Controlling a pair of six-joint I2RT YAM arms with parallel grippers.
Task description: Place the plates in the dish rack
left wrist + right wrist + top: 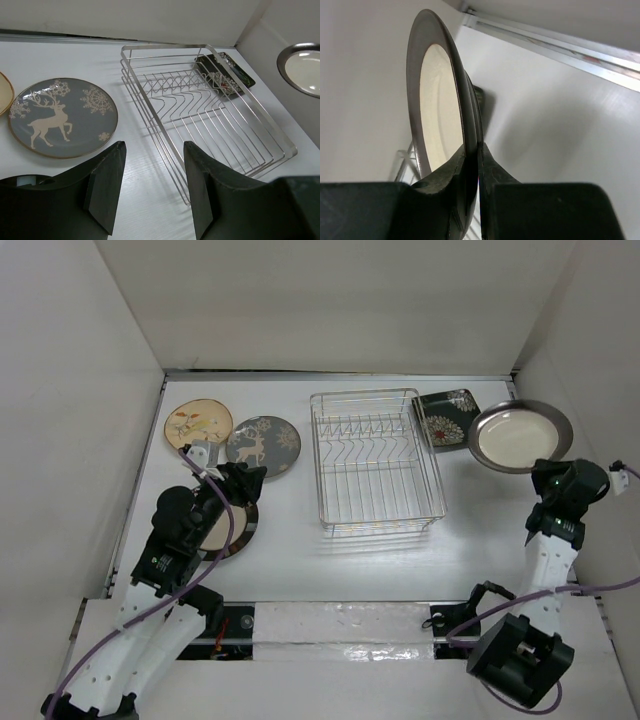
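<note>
My right gripper (545,472) is shut on the rim of a cream-centred dark-rimmed plate (520,436) and holds it up at the right of the chrome wire dish rack (375,460). In the right wrist view the plate (437,95) stands edge-on between my fingers (472,165). The black square plate (446,419) lies behind the rack's right corner. My left gripper (240,480) is open and empty, above the table near the grey deer plate. The grey deer plate (262,446) and the tan floral plate (198,426) lie at the back left. The rack (210,105) holds nothing.
White walls close in the table at the back and on both sides. A taped strip (340,625) runs along the near edge between the arm bases. Purple cables hang from both arms.
</note>
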